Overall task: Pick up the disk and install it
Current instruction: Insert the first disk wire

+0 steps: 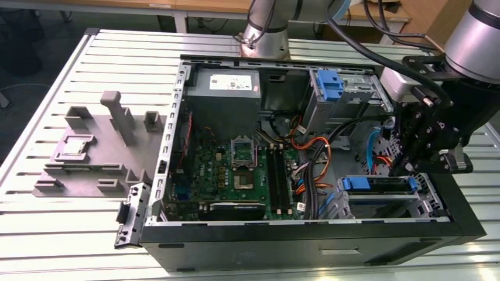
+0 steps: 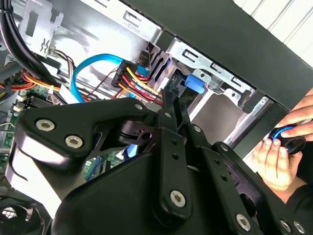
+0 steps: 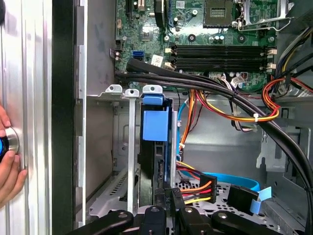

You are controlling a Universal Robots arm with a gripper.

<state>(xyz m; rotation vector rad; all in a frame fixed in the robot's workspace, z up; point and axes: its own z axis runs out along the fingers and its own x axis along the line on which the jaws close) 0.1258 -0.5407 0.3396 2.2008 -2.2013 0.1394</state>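
The disk [image 3: 155, 128], in its blue plastic carrier, stands edge-on in a slot of the metal drive cage [image 3: 113, 147] at the front corner of the open computer case. In the exterior view the disk's blue carrier [image 1: 379, 184] shows at the top of that cage [image 1: 425, 202]. My gripper [image 3: 167, 197] hovers just at the disk's near end, its black fingers [image 2: 169, 105] nearly closed, most likely with something thin between them. In the second wrist view they point at the carrier's blue tab [image 2: 193, 82]. In the exterior view the gripper [image 1: 418, 167] hangs over the cage's right side.
Black, orange and blue cables [image 3: 230, 105] run beside the cage. The motherboard [image 1: 234, 170] covers part of the case floor. A bare blue bracket [image 1: 331, 85] sits in the upper cage. A person's hand [image 2: 281, 156] rests on a round device outside the case wall. A grey fixture [image 1: 98, 146] lies on the table.
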